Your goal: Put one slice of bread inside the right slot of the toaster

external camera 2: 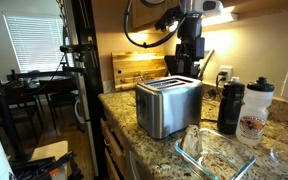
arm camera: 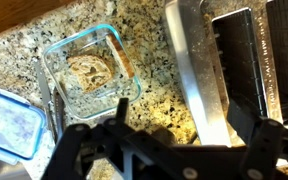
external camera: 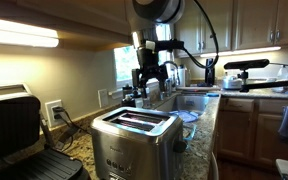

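with the pincer (arm camera: 164, 150) apart and empty, a grab at the bread slice (arm camera: 89, 72) could snag the glass container (arm camera: 79, 42) and shove it against the toaster (arm camera: 199, 90).

This is a home kitchen. A speckled granite table (external camera 2: 144, 145) carries a steel toaster (external camera: 134, 130), a glass dish (arm camera: 89, 72) and bottles (external camera 2: 231, 105). Wooden cabinets (external camera: 254, 22) hang above, and a strip light (external camera: 19, 37) glows on the wall. A wall socket (external camera: 54, 111) and a cutting board (external camera 2: 134, 68) sit behind the toaster, and window blinds (external camera 2: 32, 40) show beyond.
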Controlling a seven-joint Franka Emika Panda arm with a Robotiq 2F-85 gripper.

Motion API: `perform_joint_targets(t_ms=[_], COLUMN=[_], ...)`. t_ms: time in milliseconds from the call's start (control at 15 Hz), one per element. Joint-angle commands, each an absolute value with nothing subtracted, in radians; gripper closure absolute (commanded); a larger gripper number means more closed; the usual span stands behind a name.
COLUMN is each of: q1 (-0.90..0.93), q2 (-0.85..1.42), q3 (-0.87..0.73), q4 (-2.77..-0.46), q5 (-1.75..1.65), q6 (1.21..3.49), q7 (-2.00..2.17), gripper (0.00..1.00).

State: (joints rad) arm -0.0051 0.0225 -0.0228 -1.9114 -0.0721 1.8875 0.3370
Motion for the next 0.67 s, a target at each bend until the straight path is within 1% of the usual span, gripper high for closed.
perform_joint_targets(t_ms=[0, 267, 600], q1=[-0.015, -0.033, -0.075], q2=[-0.078, -0.131, -0.095], q3=[-0.027, -0.028, -0.057], q4=[-1.997, -2.052, -2.043], q5=[-0.090, -0.084, -0.083], q6=[1.853, 1.838, 1.857], q7=[0.388, 0.412, 0.384], gripper=[0.00, 0.00, 0.00])
